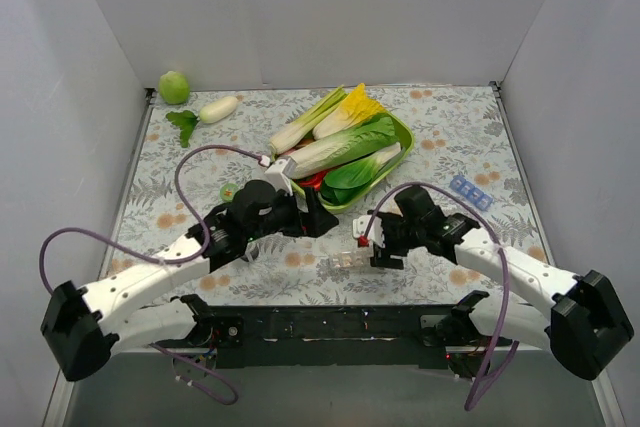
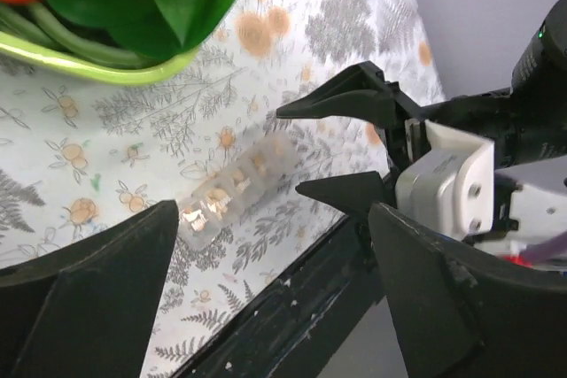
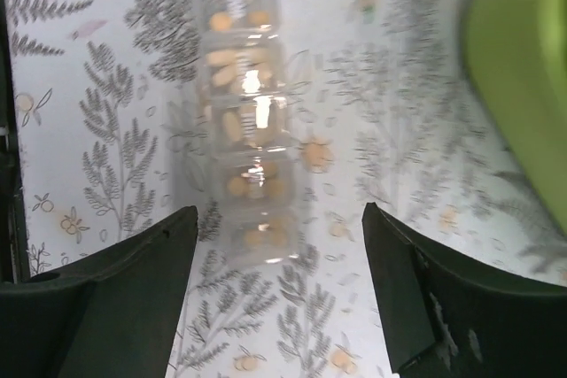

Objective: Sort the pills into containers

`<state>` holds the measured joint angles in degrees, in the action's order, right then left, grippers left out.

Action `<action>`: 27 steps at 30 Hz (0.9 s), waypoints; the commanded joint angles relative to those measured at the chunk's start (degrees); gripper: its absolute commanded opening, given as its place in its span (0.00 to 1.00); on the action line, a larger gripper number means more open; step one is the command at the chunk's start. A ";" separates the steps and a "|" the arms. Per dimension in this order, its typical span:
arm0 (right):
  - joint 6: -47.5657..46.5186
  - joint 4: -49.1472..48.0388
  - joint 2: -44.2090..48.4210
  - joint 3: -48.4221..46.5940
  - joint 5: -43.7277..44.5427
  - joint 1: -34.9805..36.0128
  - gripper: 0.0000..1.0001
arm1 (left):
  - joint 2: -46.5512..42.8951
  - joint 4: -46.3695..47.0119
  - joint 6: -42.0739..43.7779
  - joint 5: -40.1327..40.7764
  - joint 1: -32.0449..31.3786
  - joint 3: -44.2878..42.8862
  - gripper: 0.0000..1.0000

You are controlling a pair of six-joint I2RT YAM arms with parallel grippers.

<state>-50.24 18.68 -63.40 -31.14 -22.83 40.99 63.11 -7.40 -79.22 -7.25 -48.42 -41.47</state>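
While the right gripper (image 3: 279, 219) hovers spread and empty over the containers (image 3: 248, 121), step reads as approach; next needs a square descent; left gripper (image 2: 273, 212) released, near them.

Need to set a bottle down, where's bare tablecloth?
Far right, between the green bowl and the blue pill box; also left, nearer than the radish. Crowded around the containers, near the left gripper and right gripper.

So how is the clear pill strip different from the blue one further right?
The clear strip is transparent, showing yellowish pills; the blue strip is coloured, contents untellable. The clear one lies nearer the front centre; the blue one farther back, to the right. Both are short rows of compartments.
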 commanded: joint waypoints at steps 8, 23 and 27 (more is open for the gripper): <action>26.05 10.24 9.69 -25.10 7.44 -14.17 0.96 | -21.10 -14.27 10.13 20.86 1.40 -10.54 0.98; 42.77 9.80 9.69 -47.79 11.14 -27.89 0.98 | -20.92 -27.75 14.09 24.65 1.40 -24.62 0.98; 42.59 10.59 10.31 -48.14 7.98 -29.83 0.98 | -21.98 -28.72 13.65 24.82 1.40 -25.14 0.98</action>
<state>-9.08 28.91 -53.65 -77.17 -12.53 12.78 42.41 -32.95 -66.39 16.16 -47.31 -64.27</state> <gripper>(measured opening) 0.981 0.981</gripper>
